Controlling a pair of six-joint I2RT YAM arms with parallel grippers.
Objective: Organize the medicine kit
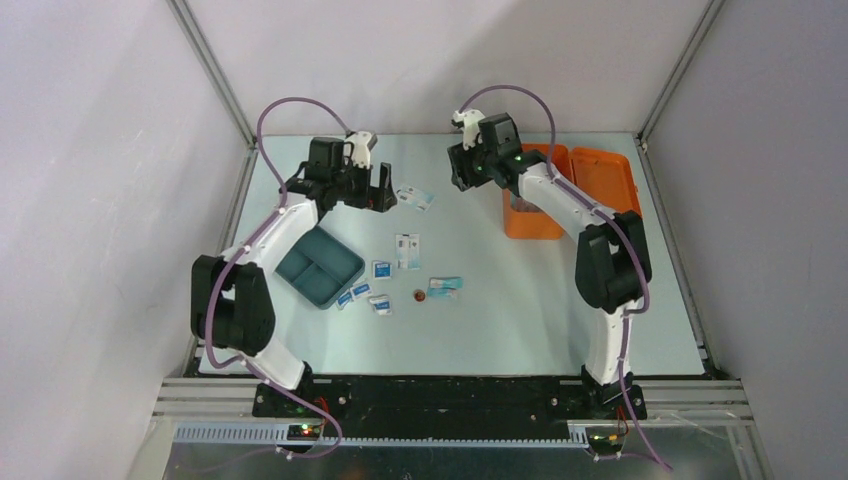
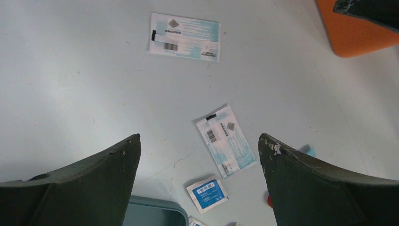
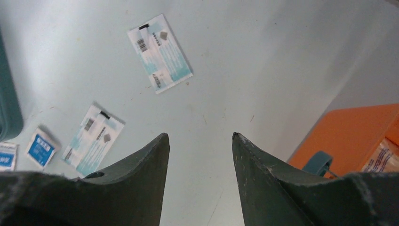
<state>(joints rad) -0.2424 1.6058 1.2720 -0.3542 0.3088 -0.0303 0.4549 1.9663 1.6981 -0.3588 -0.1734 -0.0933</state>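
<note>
The medicine kit (image 1: 536, 224) sits at the far right of the tabletop (image 1: 500, 330), with its orange lid flipped open to the right and the right arm stretched across it. The right end effector (image 3: 200, 137) hangs just left of the kit, fingers a little apart and nothing between them. The left end effector (image 2: 199, 141) is a little left of centre, spread wide and also empty. A long white-and-teal packet (image 1: 415, 197) lies just right of it, another (image 1: 407, 250) is mid-table, and a third (image 1: 445, 287) is nearer. The teal divided tray (image 1: 320, 266) is on the left, with small blue sachets (image 1: 381, 268) beside it and a tiny red thing (image 1: 419, 295) close by.
</note>
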